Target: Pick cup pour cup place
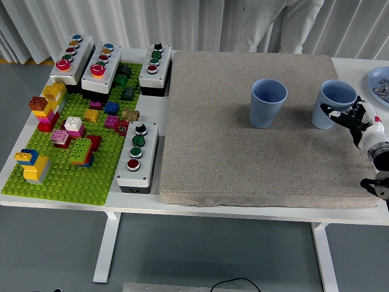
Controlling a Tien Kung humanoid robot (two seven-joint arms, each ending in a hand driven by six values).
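Two blue ribbed cups stand upright on the grey mat point(243, 158). The left cup point(268, 103) is near the mat's middle. The right cup point(334, 103) is near the mat's right edge. My right hand point(351, 118) comes in from the right edge, fingers spread open, its fingertips at the right cup's lower right side. It is not closed around the cup. My left hand is out of view.
A green brick baseplate point(61, 176) with several coloured bricks lies at the left. Several button boxes point(137, 156) stand beside and behind it. A blue plate point(380, 82) holding small items is at the far right. A person stands behind the table at the top.
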